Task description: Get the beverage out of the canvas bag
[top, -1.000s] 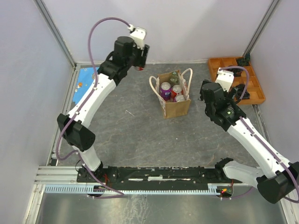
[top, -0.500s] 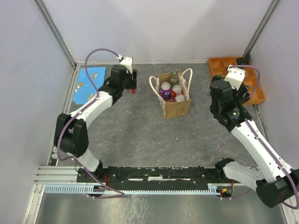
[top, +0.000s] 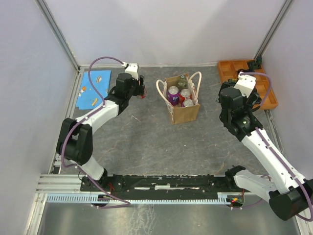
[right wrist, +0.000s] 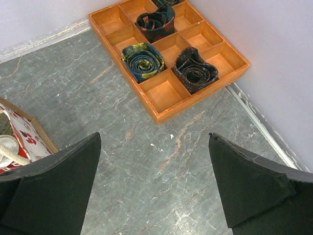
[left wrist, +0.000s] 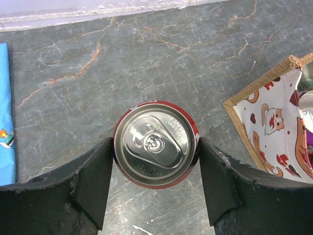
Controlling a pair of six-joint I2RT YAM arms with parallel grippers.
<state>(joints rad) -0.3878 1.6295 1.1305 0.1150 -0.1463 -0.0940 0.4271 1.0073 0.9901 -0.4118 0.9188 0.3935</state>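
Left gripper [left wrist: 156, 169] clenched on red soda can [left wrist: 155, 143], one finger each side; can upright, over desk [left wrist: 73, 58] left of canvas bag [top: 185, 112], apart from it. Cannot tell if can touches desk. Canvas bag upright mid-desk toward far edge, holding purple can [top: 173, 93], two red cans [top: 185, 94], green bottle [top: 182, 81]. Right gripper [right wrist: 154, 191] spread wide, empty, between bag and orange tray [right wrist: 200, 95] at far-right corner

One canvas bag [top: 185, 113]; inside, three cans [top: 173, 93], one green bottle [top: 182, 82], seemingly. One red can [left wrist: 156, 144] outside. One orange tray [right wrist: 165, 96].
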